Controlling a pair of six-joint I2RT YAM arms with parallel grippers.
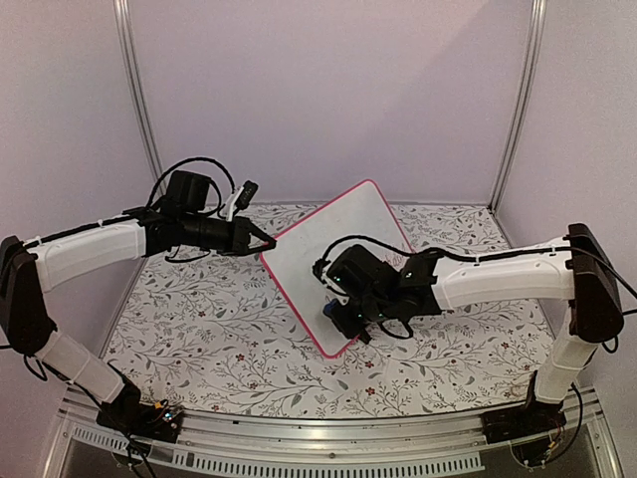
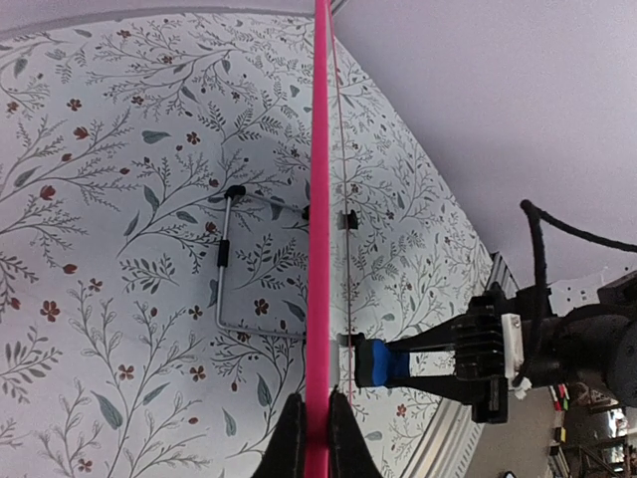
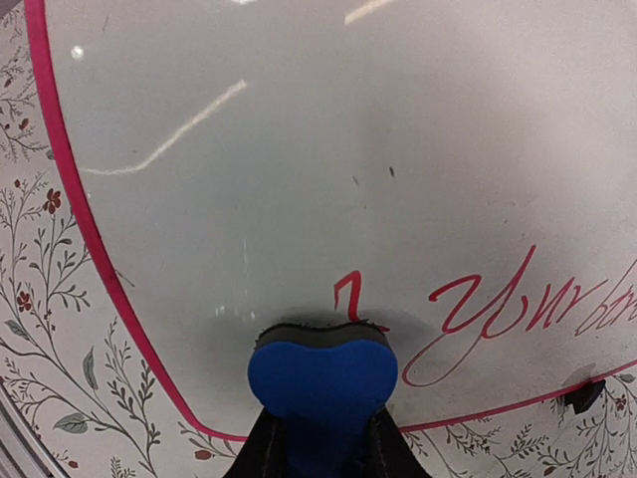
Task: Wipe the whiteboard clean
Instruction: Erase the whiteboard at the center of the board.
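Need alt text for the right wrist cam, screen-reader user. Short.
The right end effector holds a blue eraser at bottom centre, its dark felt edge against the whiteboard. Red cursive writing runs off to the right of it, and the board's pink frame curves down the left and along the bottom over a floral tablecloth.

We see a lab test cell: plain pale walls (image 1: 328, 90) close the flowered table (image 1: 199, 339) at 9, 12 and 3 o'clock, metal posts (image 1: 138, 90) stand in the corners, and two robot arms (image 1: 498, 279) are bolted to a rail (image 1: 328, 433) at 6 o'clock.
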